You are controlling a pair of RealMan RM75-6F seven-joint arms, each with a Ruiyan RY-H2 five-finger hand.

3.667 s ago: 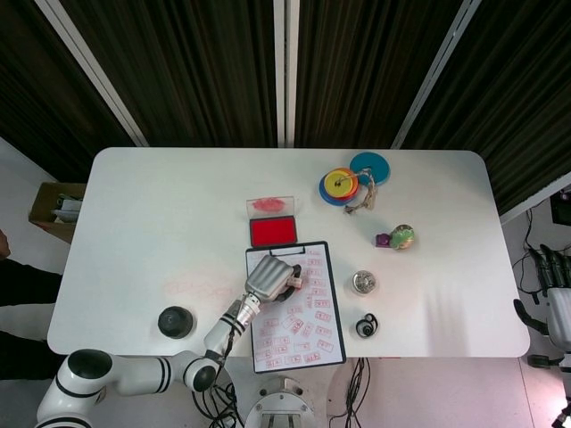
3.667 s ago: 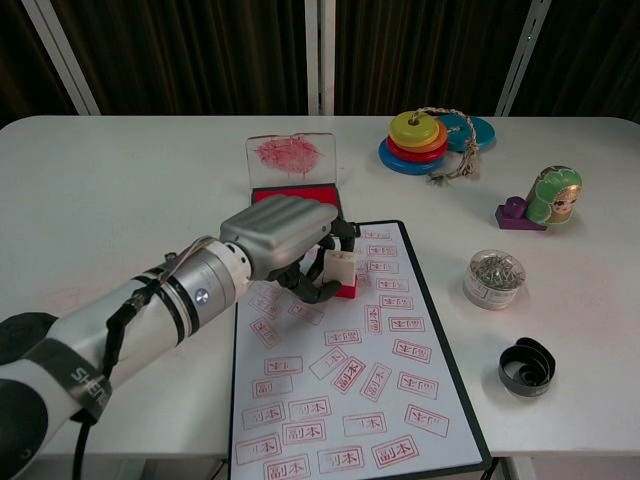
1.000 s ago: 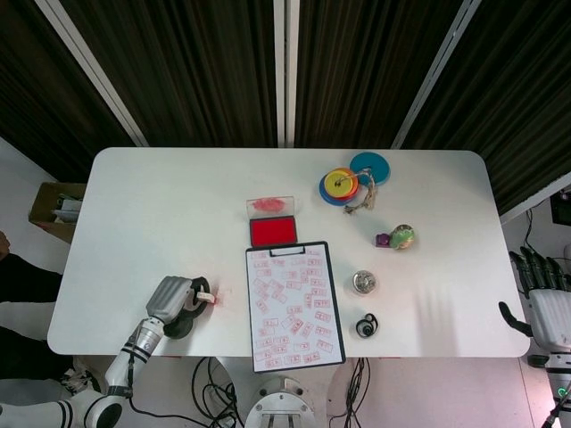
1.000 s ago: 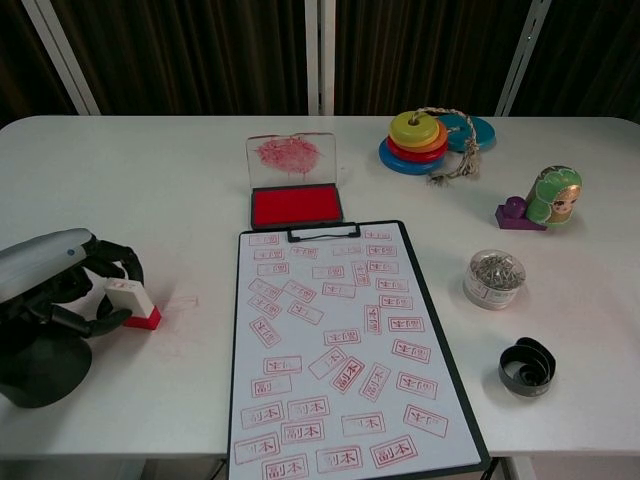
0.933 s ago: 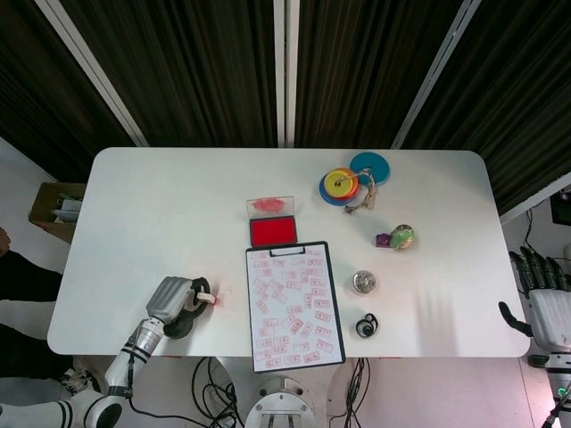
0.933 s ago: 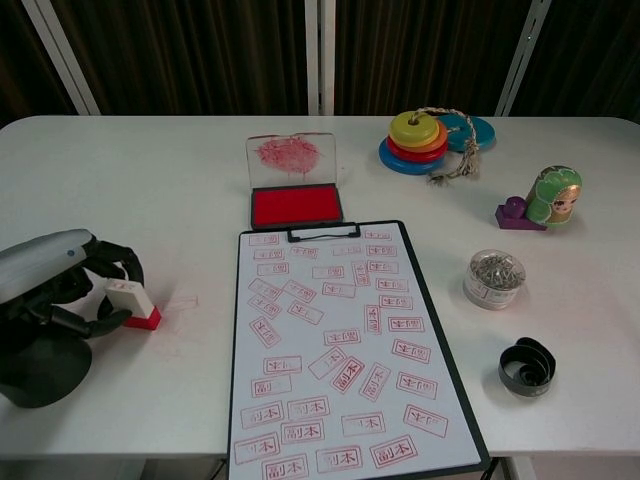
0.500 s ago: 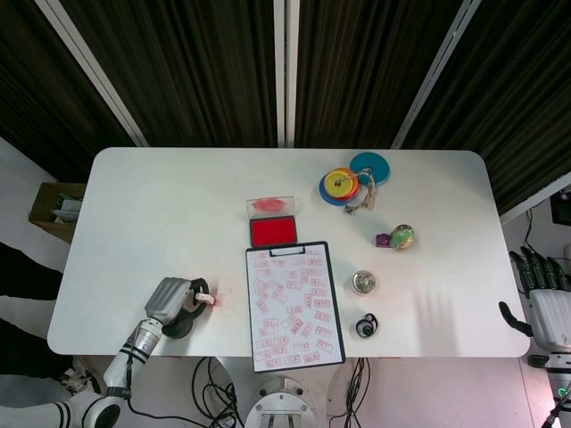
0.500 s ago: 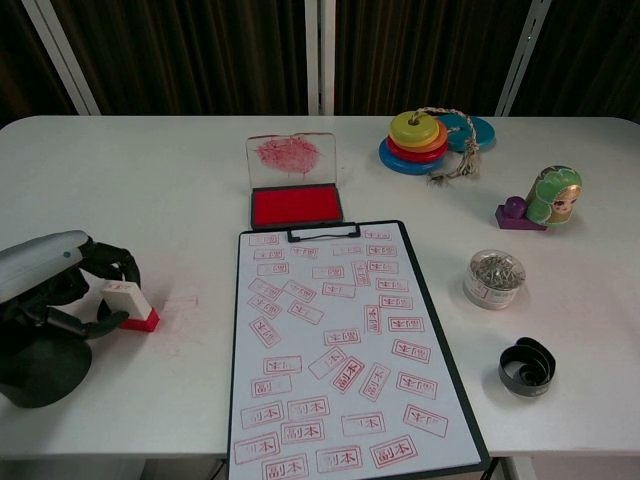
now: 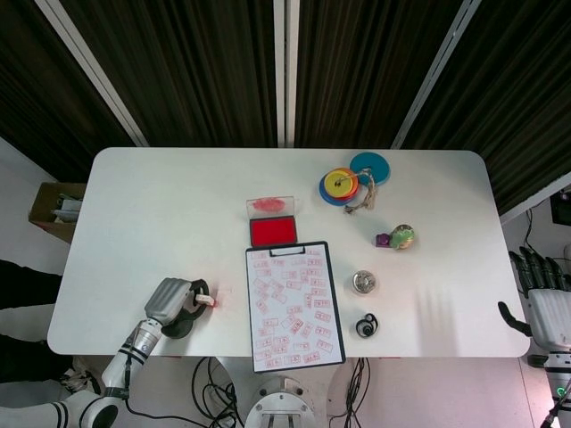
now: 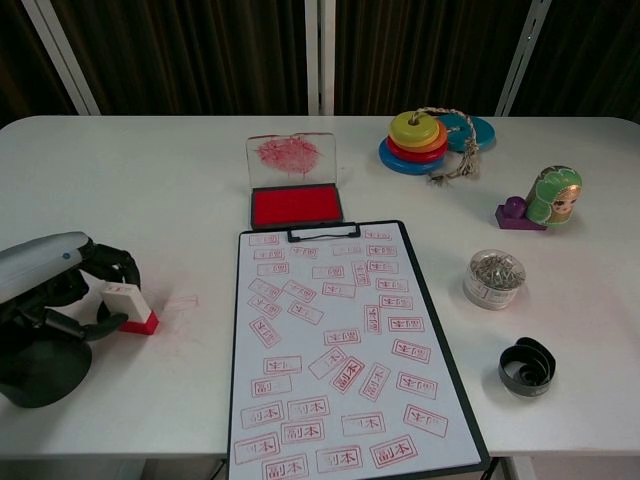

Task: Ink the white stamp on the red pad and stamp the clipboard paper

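The left hand [image 10: 50, 285] sits at the table's [image 10: 180, 190] front-left edge, well left of the clipboard [image 10: 345, 345]. Its fingers [image 10: 105, 262] curl around the white stamp [image 10: 127, 304], which stands with its red base on the table; whether they grip it or only cage it seems unclear. The red pad [image 10: 295, 205] lies open just behind the clipboard. The right hand [image 9: 544, 299] hangs beyond the table's right edge, far from the clipboard, fingers apart and empty.

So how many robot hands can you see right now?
2. The left hand is at the table's near left, fingers around the white stamp, which stands on the table. The right hand hangs off the table's right edge, holding nothing.
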